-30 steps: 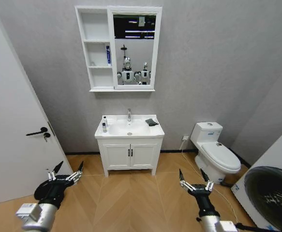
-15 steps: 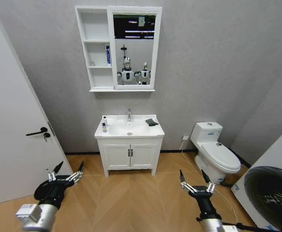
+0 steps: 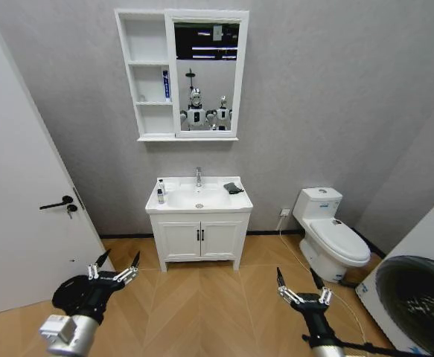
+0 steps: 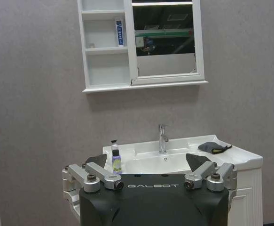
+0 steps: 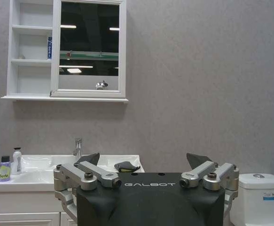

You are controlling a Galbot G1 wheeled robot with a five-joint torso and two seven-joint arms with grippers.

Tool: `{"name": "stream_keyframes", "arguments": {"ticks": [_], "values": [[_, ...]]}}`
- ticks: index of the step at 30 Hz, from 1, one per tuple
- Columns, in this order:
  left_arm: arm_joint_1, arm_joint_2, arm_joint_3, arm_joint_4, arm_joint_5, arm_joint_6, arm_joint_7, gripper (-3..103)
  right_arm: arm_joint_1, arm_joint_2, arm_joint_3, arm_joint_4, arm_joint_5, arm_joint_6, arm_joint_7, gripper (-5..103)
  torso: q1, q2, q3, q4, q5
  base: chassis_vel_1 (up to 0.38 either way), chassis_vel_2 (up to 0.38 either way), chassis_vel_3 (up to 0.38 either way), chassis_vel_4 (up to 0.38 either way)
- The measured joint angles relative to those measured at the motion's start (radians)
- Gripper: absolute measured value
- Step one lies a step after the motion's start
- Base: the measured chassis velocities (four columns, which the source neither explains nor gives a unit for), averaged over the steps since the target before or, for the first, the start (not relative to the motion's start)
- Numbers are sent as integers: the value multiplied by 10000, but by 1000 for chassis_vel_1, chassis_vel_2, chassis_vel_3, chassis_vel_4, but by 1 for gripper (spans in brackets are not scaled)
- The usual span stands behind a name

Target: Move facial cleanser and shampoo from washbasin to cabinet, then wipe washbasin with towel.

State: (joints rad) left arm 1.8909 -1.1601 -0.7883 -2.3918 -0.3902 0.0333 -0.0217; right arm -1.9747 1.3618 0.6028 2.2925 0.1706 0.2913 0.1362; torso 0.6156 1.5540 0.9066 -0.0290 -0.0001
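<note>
1. Grey textured wall backs a small bathroom with a herringbone wood floor; a white door with a black handle (image 3: 56,203) stands at the left, a white toilet (image 3: 330,236) at the right, and part of a washing machine (image 3: 419,290) is cut off at the right edge.
2. The washbasin (image 3: 199,197) sits on a low two-door vanity (image 3: 199,239) against the wall, its long side running along the wall, the chrome tap (image 3: 198,176) upright at the back centre.
3. Two small bottles stand upright on the basin's left rim: a white pump bottle (image 4: 113,145) behind, and a black-capped purple bottle (image 4: 116,162) with a yellow-green label just in front. The label text looks like "Befe".
4. The towel (image 3: 234,188), dark and crumpled, lies on the basin's back right corner, its longer side running roughly along the wall.
5. The cabinet (image 3: 182,74) hangs above the basin, with three open shelves on the left and the mirror on the right. A blue-and-white tube (image 3: 166,84) stands upright on the middle shelf by the mirror frame.
6. The left gripper (image 3: 115,271) hangs low over the floor, well short of the vanity, fingers spread and holding nothing.
7. The right gripper (image 3: 303,290) hangs low to the right, likewise spread wide and empty.
</note>
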Motion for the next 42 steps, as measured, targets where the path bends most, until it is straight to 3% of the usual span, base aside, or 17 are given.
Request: {"name": "stream_keyframes", "arguments": {"ticks": [8,15,35,36,40,42], "values": [[131,224,-245,174,110,-589,-16,97,-28,-158,123,-21,164,35,-3,100,-3,1,-1,0,2,-8,5,7,-5],[-160,-121,232,215,223,-374,-193,97,13,-196,132,-60,231,32,-31,100,0,0,0,0,0,-113,133,117,-110],[-63,-70,474,225,436,-312,-204,97,153,-153,22,-246,203,324,-307,100,0,0,0,-5,-5,-273,282,275,-279],[-64,-69,473,213,433,-312,-204,97,154,-153,20,-248,205,371,-366,100,5,-3,4,4,10,-363,388,363,-377],[-61,-80,489,209,431,-312,-204,97,150,-151,12,-253,202,465,-492,100,2,0,0,-6,-16,-397,365,389,-359],[-65,-102,519,207,432,-310,-203,97,158,-151,0,-268,184,668,-641,100,4,-3,3,4,19,-342,371,358,-390]]}}
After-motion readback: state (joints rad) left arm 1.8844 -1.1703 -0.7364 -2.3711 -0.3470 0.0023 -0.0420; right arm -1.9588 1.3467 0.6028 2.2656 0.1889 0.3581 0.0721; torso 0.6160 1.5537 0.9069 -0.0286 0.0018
